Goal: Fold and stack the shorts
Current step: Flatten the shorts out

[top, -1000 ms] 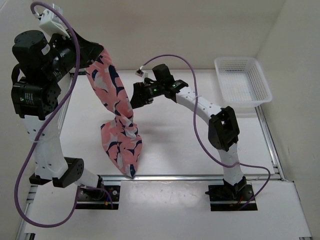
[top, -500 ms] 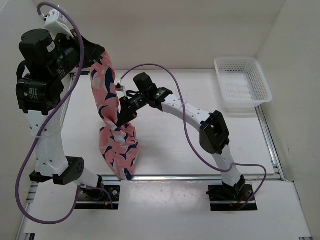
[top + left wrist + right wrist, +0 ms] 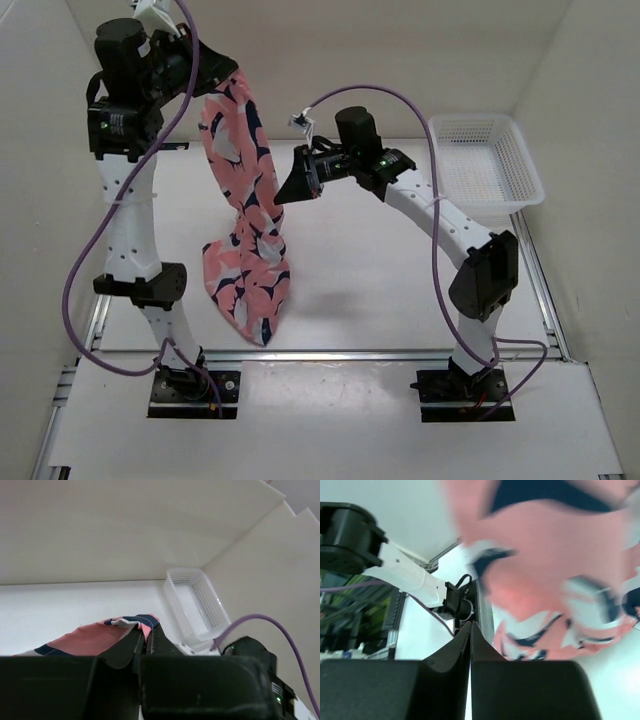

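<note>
Shorts [image 3: 245,230]: coral-pink cloth with a navy-and-white print, hanging in one long, loosely twisted strip above the left half of the table [image 3: 370,280]. The top corner is held high. The lower end bunches near the table's front edge, and it cannot be told whether it touches the surface.
Left gripper [image 3: 146,636]: at the top of the hanging strip, fingers pressed together on a fold of the shorts' hem [image 3: 135,621].
Right gripper [image 3: 287,184]: level with the upper middle of the strip, just beside its right edge. In the right wrist view the fingers [image 3: 462,645] meet tip to tip with no cloth seen between them, and the blurred fabric [image 3: 545,555] fills the frame above and to the right.
Basket [image 3: 520,150]: white plastic mesh, at the table's far right corner, well apart from the shorts.
</note>
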Robot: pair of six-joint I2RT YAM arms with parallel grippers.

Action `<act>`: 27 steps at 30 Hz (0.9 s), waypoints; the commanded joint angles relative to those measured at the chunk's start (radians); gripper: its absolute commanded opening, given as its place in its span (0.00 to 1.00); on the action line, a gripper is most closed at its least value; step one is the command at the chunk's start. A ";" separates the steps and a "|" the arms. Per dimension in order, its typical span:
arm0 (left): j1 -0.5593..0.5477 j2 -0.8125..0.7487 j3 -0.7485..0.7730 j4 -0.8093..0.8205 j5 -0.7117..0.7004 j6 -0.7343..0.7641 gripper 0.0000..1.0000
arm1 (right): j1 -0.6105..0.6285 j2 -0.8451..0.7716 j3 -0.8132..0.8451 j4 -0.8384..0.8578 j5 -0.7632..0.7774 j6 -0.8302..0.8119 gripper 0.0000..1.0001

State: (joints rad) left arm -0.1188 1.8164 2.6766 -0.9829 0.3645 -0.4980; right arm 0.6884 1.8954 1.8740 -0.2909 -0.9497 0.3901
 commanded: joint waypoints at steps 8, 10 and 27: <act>-0.030 0.041 0.032 0.112 0.113 -0.059 0.10 | 0.002 0.016 -0.108 -0.189 0.334 -0.165 0.99; -0.030 0.029 0.022 0.112 0.113 -0.050 0.10 | 0.011 0.050 -0.099 -0.189 0.371 -0.175 0.99; 0.054 -0.002 0.060 0.112 0.160 -0.062 0.10 | -0.130 0.099 0.292 -0.198 0.885 -0.051 0.00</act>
State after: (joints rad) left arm -0.0975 1.8252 2.6724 -0.9047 0.4908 -0.5434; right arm 0.6270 2.1464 2.0418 -0.5255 -0.1810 0.3340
